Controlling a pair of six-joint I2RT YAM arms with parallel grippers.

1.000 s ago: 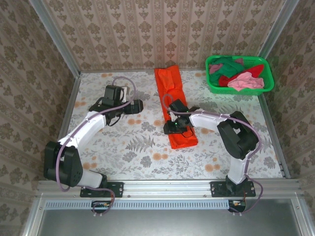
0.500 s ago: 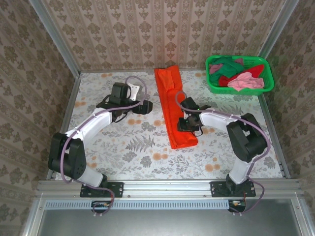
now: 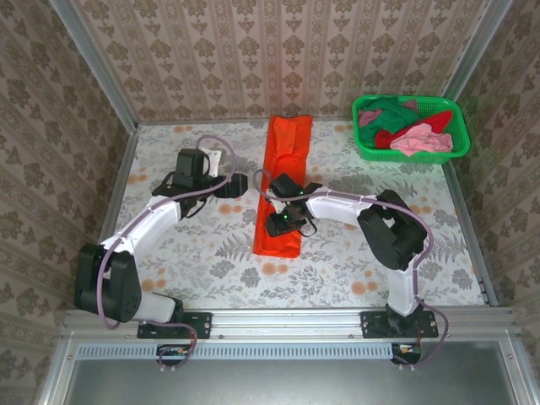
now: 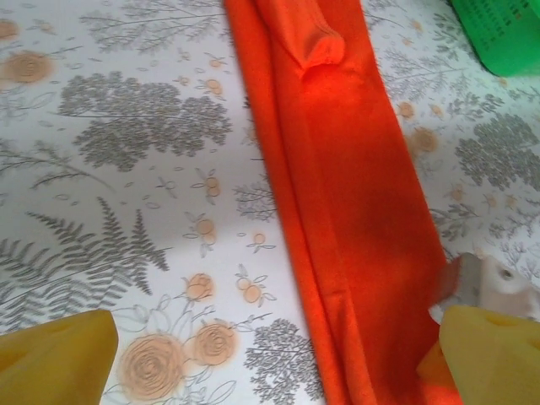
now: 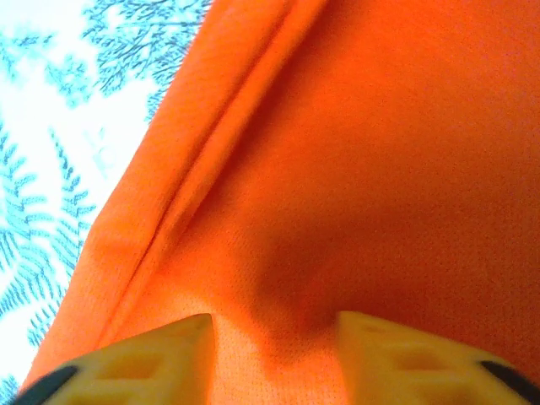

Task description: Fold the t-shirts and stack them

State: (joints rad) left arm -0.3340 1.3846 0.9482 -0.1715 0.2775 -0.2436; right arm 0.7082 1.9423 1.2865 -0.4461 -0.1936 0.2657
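Right gripper (image 5: 274, 342) is down on the near half of the orange shirt (image 3: 287, 152). Its fingers (image 5: 181, 346) are part-way apart with orange cloth between them, and whether that cloth is actually pinched cannot be told. Left gripper (image 3: 229, 187) hangs spread wide and empty just beside the shirt's left edge, over the bare counter (image 3: 194, 245). That shirt lies as a long narrow strip running from the far side of the counter toward the arms, slightly slanted, with a sleeve lump near its far end. Other shirts (image 3: 422, 139), pink, red and dark green, are heaped in the green basket (image 3: 409, 157) at the far right. Judgement: the step in hand is the crosswise fold of the strip. To do it well, the near end should be taken through all layers at both corners, one gripper each. Both corners should then be lifted together and laid squarely over the far half, so the long edges align and the strip does not twist or drag.
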